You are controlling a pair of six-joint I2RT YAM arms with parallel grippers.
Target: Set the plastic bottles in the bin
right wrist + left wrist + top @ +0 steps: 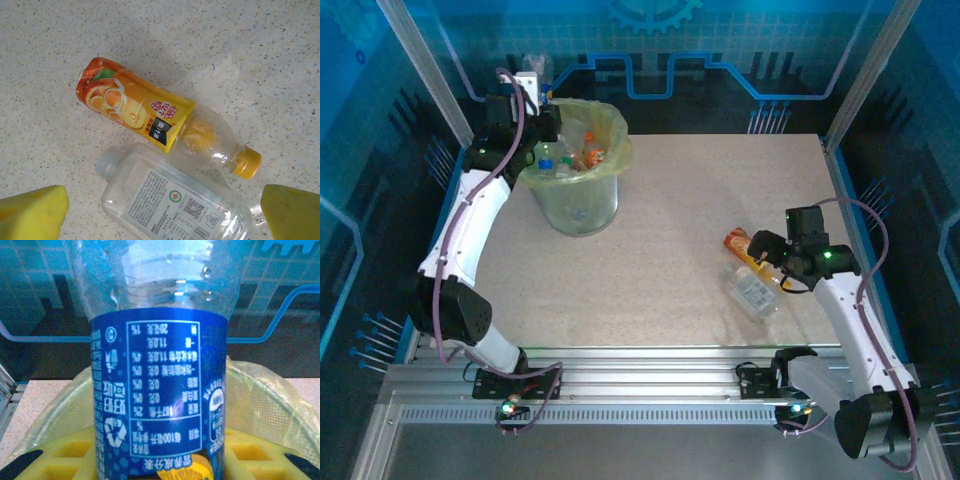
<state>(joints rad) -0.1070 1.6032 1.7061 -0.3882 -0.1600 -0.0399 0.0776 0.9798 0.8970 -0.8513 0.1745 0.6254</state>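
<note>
Blue-label bottle (159, 380) between the left pads (75, 467): both ends cut off, top and bottom edge. The pads are clipped at the lower edge and their contact with the bottle is out of frame. The bin (265, 390) rim beyond the fingers is hidden in the middle by that bottle. Right pads (35, 212) are clipped at the bottom corners. The clear bottle (165, 200) between them runs off the lower edge, label print too small to read. From above, the bottles inside the bin (585, 155) overlap and are too small to count.

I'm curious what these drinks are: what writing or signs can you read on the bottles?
"0%", several times, upside down in a Chinese table on the blue bottle; a recycling-arrows sign beside it.
Orange bottle: Chinese brand characters, too blurred to read.
Clear bottle: a QR code; print too small.
</note>
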